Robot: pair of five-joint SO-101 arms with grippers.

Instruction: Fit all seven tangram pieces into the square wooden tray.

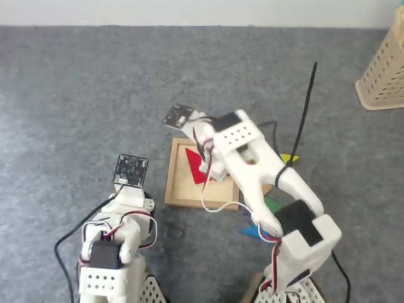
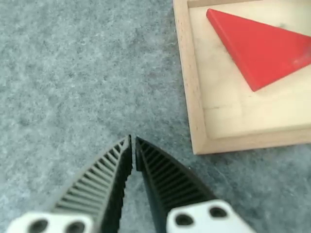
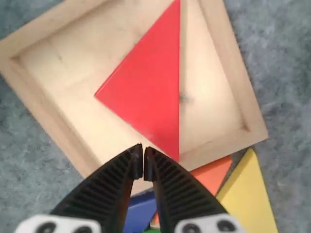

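the red triangle (image 3: 150, 97) lies flat inside the square wooden tray (image 3: 232, 73), the one piece in it. the main risk, as i judge it, is its skew. left that way it wastes the corners and the other six will not fit. a nudge from a closed tip could wedge it against a wall or tip it up over the rim. nothing pins the tray, so a push may slide it across the bench (image 1: 95, 95).

its long edge runs slantwise across the floor, parallel to no wall. one sharp tip is close to the wall by the loose pieces. the square corner points toward the part of the tray nearest the left end effector (image 2: 132, 141), with bare wood between.

the right end effector (image 3: 143, 150) hangs over the tray's edge by that sharp tip, fingers pressed together and holding nothing. just outside that wall sit an orange piece (image 3: 211, 174), a yellow triangle (image 3: 248, 194) and a blue piece (image 3: 141, 208), crowded enough that an arm could knock them. the left end effector is closed and empty too, over the bench beside the tray's corner.
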